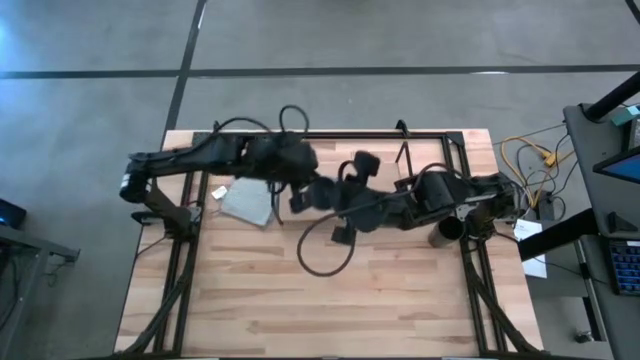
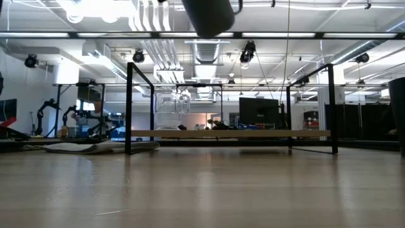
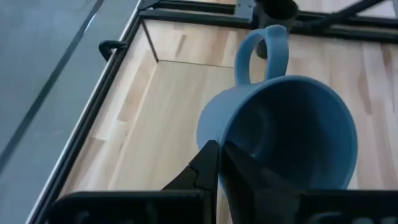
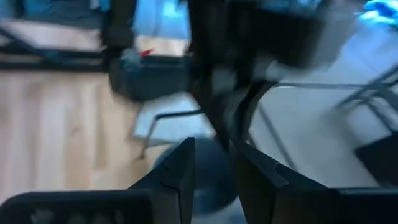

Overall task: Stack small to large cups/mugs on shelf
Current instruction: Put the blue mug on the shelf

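Note:
The blue-grey mug [image 3: 280, 130] is in my left gripper [image 3: 217, 171], above the light-wood surface inside the shelf's black wire frame [image 3: 149, 43]. In the high view my left gripper [image 1: 305, 185] is at mid-table, close to my right gripper [image 1: 335, 200], and the mug shows as a dark round shape between them. My right gripper [image 4: 211, 171] is open by a narrow gap with nothing seen in it. The clear cup [image 2: 172, 104] shows over the left part of the shelf board [image 2: 253, 133]. The dark cup [image 1: 447, 232] stands on the table at the right. My left gripper pinches the mug's rim [image 3: 233, 155] about a quarter turn round from the handle [image 3: 261, 50]. One finger [image 3: 245, 186] is inside the mug and one finger [image 3: 202, 171] is outside. The mug is lifted clear and tipped, its mouth toward the wrist camera.
A folded grey cloth [image 1: 245, 203] lies on the table to the left of the grippers. A black cable loop [image 1: 325, 250] hangs from my right arm above mid-table. The shelf's wire frames [image 1: 405, 150] stand along the far edge. The table's near half [image 1: 320, 310] is bare wood.

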Tool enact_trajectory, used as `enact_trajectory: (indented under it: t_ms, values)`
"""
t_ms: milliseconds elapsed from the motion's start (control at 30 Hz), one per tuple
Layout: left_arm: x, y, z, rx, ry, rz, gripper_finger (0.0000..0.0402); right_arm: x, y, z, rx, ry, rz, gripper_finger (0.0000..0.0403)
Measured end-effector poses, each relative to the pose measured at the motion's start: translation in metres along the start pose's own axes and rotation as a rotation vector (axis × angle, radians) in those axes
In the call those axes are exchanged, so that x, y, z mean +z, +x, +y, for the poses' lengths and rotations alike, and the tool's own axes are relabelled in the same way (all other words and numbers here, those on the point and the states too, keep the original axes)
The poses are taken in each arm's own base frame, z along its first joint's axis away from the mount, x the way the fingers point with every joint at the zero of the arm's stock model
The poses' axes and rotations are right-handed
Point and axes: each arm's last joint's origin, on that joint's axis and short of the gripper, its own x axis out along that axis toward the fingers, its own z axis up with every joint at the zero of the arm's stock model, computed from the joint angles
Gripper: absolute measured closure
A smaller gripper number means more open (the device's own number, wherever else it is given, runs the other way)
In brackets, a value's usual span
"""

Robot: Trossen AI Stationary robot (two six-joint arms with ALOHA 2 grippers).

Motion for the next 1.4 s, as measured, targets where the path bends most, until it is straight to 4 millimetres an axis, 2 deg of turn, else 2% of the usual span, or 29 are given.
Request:
enact_trajectory:
  t_ms: [200, 367, 600, 800, 933, 1233, 1400]
  values:
    - [-0.003, 0.047, 0.016, 0.04, -0.018, 0.103, 0.0401, 0.002, -0.007, -0.008, -0.106, 0.051, -0.021, 0.0309]
    - [-0.009, 0.089, 0.026, 0.056, -0.027, 0.19, 0.0401, -0.002, -0.007, -0.01, -0.117, 0.04, 0.01, 0.0309]
    - [-0.02, 0.129, 0.045, 0.06, -0.065, 0.293, 0.0401, -0.009, -0.008, -0.011, -0.126, 0.028, 0.064, 0.0309]
    - [-0.027, 0.144, 0.062, 0.064, -0.097, 0.334, 0.0401, -0.015, -0.008, -0.012, -0.137, 0.048, 0.108, 0.0309]
    - [-0.032, 0.151, 0.072, -0.002, -0.12, 0.359, 0.0401, -0.017, -0.009, -0.012, -0.142, 0.057, 0.123, 0.0309]
    - [-0.034, 0.14, 0.075, -0.108, 0.228, 0.387, 0.0401, -0.017, -0.009, -0.012, -0.141, 0.053, 0.126, 0.0309]
    - [-0.033, 0.136, 0.079, -0.115, 0.301, 0.378, 0.0401, -0.017, -0.009, -0.012, -0.141, 0.053, 0.126, 0.0309]
